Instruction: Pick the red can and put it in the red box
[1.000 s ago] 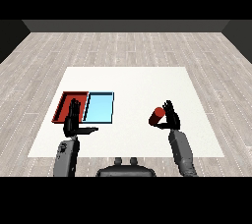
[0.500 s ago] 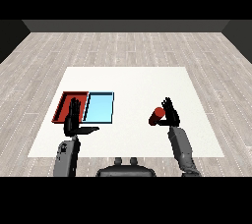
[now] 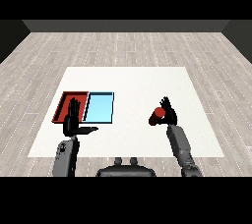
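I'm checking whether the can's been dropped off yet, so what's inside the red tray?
The red tray shows only bare floor; the left hand covers its near right part. The red can is at the right hand.

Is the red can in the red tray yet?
No, the red can is at the right hand, far across the table from the red tray.

A single head view looks down and forward across the white table (image 3: 128,80), set well back, with both forearms entering from the lower corners.
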